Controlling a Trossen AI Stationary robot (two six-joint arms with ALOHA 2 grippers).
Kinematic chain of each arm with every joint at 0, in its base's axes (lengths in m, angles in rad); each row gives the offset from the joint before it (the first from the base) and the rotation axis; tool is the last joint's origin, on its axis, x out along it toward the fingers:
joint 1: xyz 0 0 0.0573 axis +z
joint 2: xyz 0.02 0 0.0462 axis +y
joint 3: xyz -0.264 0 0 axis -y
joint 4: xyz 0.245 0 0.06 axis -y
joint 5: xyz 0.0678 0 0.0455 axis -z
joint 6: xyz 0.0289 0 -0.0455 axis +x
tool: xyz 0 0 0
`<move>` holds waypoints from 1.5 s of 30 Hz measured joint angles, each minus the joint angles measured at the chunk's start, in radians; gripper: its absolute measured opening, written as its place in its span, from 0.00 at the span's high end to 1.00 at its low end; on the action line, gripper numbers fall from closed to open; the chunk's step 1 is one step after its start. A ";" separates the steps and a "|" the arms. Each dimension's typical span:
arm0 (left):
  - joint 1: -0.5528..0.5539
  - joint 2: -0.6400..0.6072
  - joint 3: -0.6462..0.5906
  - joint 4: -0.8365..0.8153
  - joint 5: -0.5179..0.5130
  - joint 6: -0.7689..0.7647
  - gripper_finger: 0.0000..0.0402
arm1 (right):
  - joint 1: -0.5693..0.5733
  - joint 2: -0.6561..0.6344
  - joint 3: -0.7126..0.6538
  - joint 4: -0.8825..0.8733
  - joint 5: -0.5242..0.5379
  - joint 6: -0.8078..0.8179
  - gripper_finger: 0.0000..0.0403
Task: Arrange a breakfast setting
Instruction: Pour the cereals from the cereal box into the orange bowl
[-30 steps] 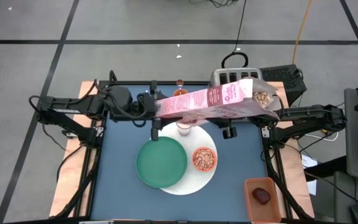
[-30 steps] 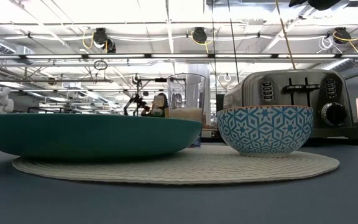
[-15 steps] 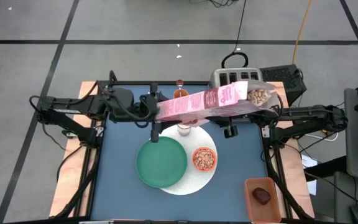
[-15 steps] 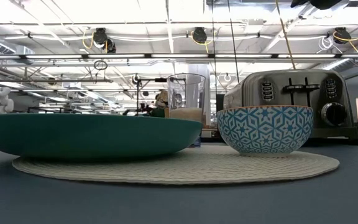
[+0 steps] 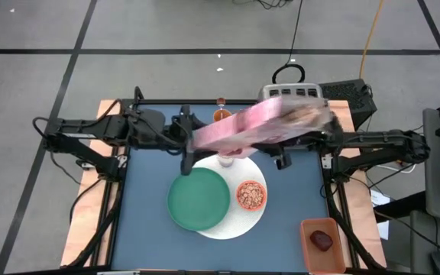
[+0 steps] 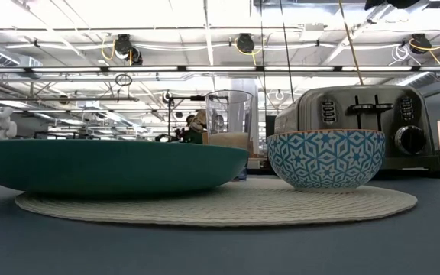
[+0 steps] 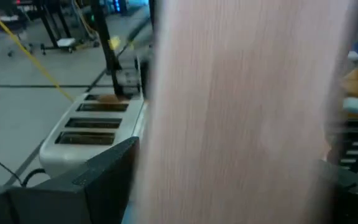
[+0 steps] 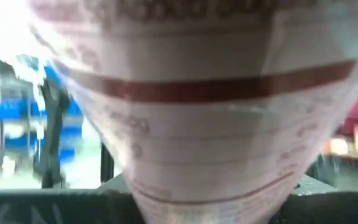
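The pink cereal bag (image 5: 258, 124) is held high over the table's far middle, lying across between both arms, and shows blurred. My left gripper (image 5: 189, 145) is shut on its left end and my right gripper (image 5: 283, 153) on its right part. Below are a large white round placemat (image 5: 231, 225), the green plate (image 5: 198, 200) on its left part, a small bowl of cereal (image 5: 250, 195) on its right part, and a glass of milk (image 5: 225, 159) at its far rim. An orange cup (image 5: 221, 114) stands behind. The spoon is out of view. My left gripper has the bag's left end (image 7: 166, 155) between its two fingers (image 7: 86, 186), which stand on either side of the bag. The bag is lifted clear of the table. My right gripper holds the bag's right part (image 8: 197, 124). The bag itself hides its fingers and the place of contact.
The silver four-slot toaster (image 5: 289, 95) stands at the far edge, right under the bag's right end. A brown tray (image 5: 323, 243) with a dark red thing sits at the near right corner. The blue table top (image 5: 143, 229) is bare at the near left.
The bag has kept moving in both grippers. Its right, open end, where cereal showed a second ago, has gone toward the table's far edge and a little left, over the toaster. The bag now shows smeared. The things on the table have stayed put.
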 joint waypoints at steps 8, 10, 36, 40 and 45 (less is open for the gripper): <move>-0.001 -0.042 0.002 -0.047 0.000 -0.058 0.18 | 0.000 -0.032 -0.001 -0.126 0.076 -0.026 0.63; 0.001 -0.045 0.003 -0.045 0.000 -0.058 0.18 | 0.000 -0.028 -0.001 -0.145 0.077 -0.024 0.63; 0.021 0.043 0.002 -0.078 -0.003 0.040 0.18 | 0.001 -0.029 -0.003 -0.162 0.074 -0.023 0.63; 0.024 0.045 0.002 -0.084 -0.003 0.036 0.21 | 0.001 -0.029 -0.002 -0.162 0.075 -0.023 0.63; 0.024 0.045 0.002 -0.080 -0.007 0.020 0.36 | 0.002 -0.029 -0.002 -0.162 0.072 -0.023 0.63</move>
